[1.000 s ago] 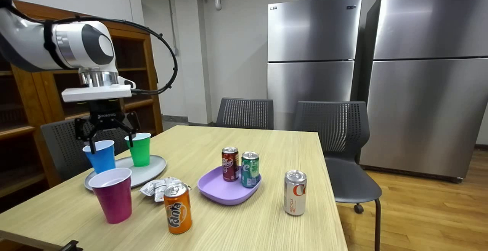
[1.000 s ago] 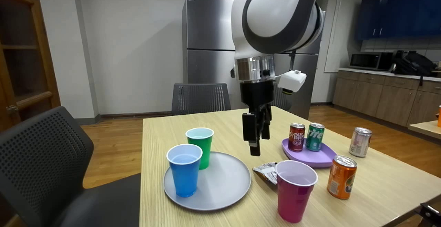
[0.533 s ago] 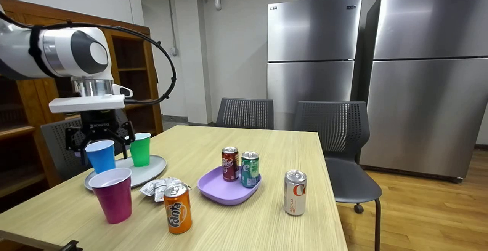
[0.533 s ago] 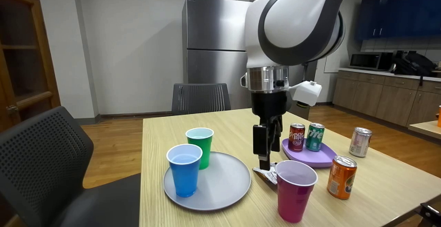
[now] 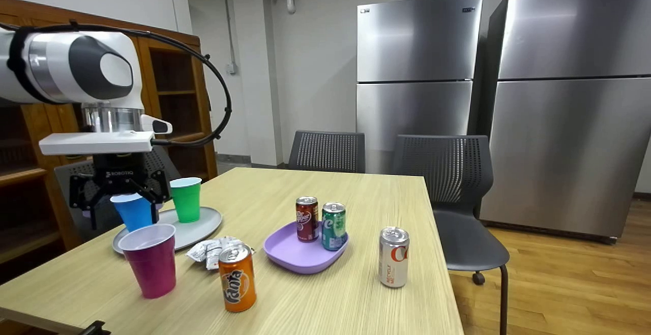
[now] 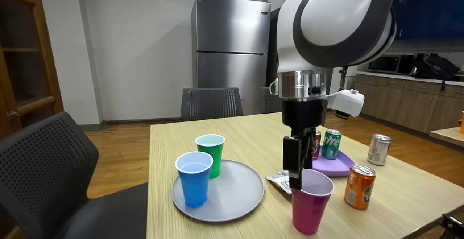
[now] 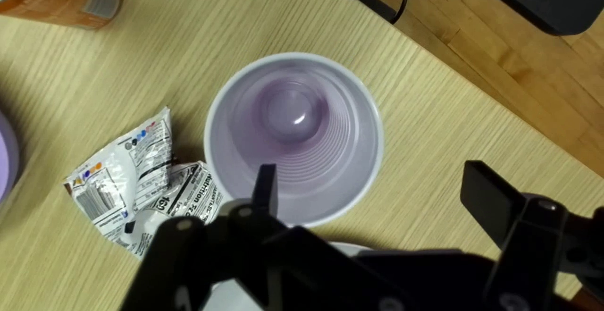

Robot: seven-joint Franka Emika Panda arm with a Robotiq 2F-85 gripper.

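My gripper [image 5: 123,216] is open and empty, fingers pointing down, near the magenta cup [image 5: 152,269]. In an exterior view the gripper [image 6: 302,173] overlaps the rim of the magenta cup [image 6: 310,213]. In the wrist view, one finger of the gripper [image 7: 373,179] lies across the mouth of the upright, empty-looking cup [image 7: 302,183]; the other is over the table outside its rim. I cannot tell whether a finger touches the cup. A blue cup [image 6: 194,190] and a green cup [image 6: 216,155] stand on a grey plate [image 6: 239,199]. A silver snack packet [image 7: 137,183] lies beside the magenta cup.
An orange Fanta can [image 5: 237,280] stands near the packet. A purple tray [image 5: 292,261] bears a Dr Pepper can [image 5: 307,220] and a Sprite can [image 5: 333,227]. A silver can [image 5: 393,259] stands farther along the table [image 5: 325,304]. Dark chairs [image 6: 43,166] surround the table.
The open gripper has moved down and across, away from the blue and green cups and over to the magenta cup. The cups, cans, plate and packet have not moved.
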